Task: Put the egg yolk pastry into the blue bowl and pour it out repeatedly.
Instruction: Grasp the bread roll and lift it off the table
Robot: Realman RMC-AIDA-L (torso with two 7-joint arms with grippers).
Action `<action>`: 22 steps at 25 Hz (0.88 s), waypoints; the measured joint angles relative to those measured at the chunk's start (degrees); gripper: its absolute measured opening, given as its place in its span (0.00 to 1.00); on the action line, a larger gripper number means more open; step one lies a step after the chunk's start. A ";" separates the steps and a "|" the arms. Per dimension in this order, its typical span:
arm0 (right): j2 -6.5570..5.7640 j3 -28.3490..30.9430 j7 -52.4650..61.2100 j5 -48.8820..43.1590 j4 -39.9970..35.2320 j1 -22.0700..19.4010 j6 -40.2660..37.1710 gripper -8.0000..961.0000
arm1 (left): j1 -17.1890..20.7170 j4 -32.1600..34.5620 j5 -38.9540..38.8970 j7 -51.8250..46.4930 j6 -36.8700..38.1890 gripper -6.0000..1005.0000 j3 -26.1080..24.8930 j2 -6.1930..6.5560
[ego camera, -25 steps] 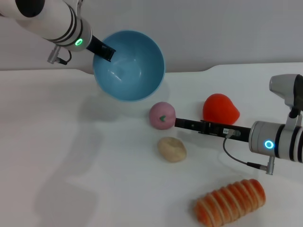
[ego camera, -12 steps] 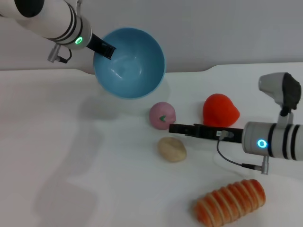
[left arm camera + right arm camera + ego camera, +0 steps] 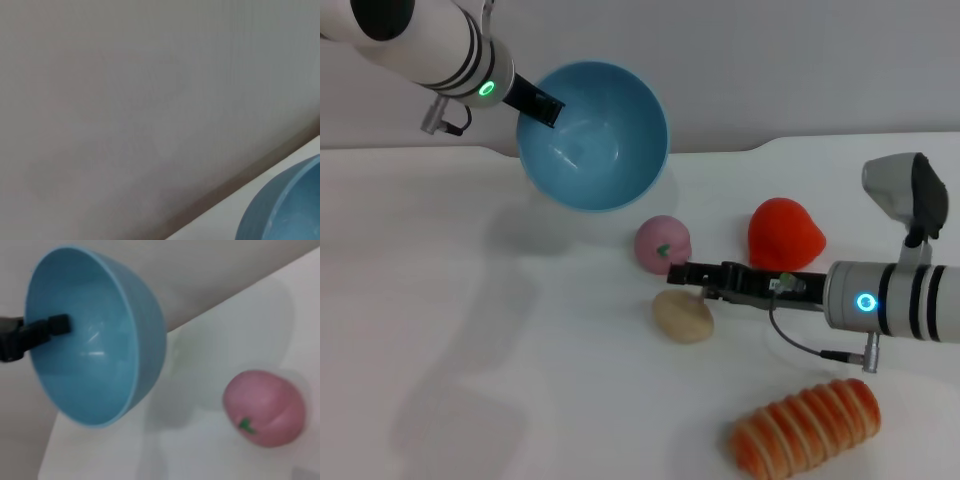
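Left pincer (image 3: 542, 106): I have it clamped on the blue bowl's (image 3: 592, 137) rim, held tipped, empty.
Right pincer (image 3: 678, 272): just above the egg yolk pastry (image 3: 682, 316); open and empty.
Pastry: on the counter (image 3: 470, 330), beside the pink ball (image 3: 663, 243).
Progress: next comes the pickup, then loading.

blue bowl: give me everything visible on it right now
The smooth light-blue round plastic bowl is plain, glossy inside and empty. It is held off the white table, tipped on its side so its opening faces back and toward the robot's right. The left gripper clamps its rim, one dark finger showing inside the bowl in the right wrist view. Nothing else touches it. It hangs at the table's far side, above and to the left of the pink ball with a green mark.
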 joint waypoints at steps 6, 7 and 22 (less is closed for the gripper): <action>0.13 -1.66 2.40 0.03 -0.26 0.45 -1.81 0.72 | 0.19 0.01 -0.04 0.00 0.00 0.01 0.10 0.01; 0.13 -1.88 3.17 0.04 -0.14 0.50 -1.77 0.72 | 0.22 0.00 -0.04 0.00 0.00 0.01 0.10 0.01; -0.22 -2.54 8.66 -0.56 0.93 -1.32 -1.28 0.70 | 0.42 0.07 -0.01 0.23 0.85 0.01 0.12 0.01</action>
